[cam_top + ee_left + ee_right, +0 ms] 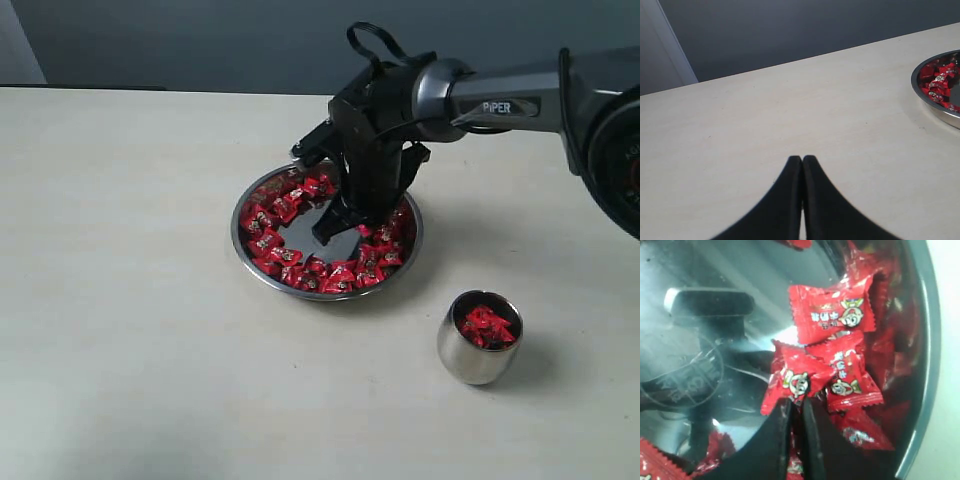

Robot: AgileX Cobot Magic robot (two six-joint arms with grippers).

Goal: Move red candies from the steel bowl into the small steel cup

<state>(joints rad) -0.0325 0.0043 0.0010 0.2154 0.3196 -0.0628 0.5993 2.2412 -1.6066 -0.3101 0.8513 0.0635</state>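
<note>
Presently, your right pincer [335,228] stands inside the steel bowl [300,230], tips down among the candies at its right-hand side; in the right wrist view its jaws are drawn almost together, with only a thin slit between them, and the wrapper edge of one of the red candies [795,380] is nipped at the tips [797,404]; two more wrapped pieces lie just beside it, toward the rim. The remaining candies in the bowl form a ring round the wall, leaving the centre clear steel. Note the small steel cup [470,355]; it stands upright on the bench [130,300], apart from the bowl on the right arm's side and nearer the camera in the exterior view, with several red pieces [487,327] inside it. Your left pincer [802,159] is fully closed, fingers pressed flat together, holding nothing; it hangs over bare bench, with the bowl's rim [935,107] off to one side of its view.
</note>
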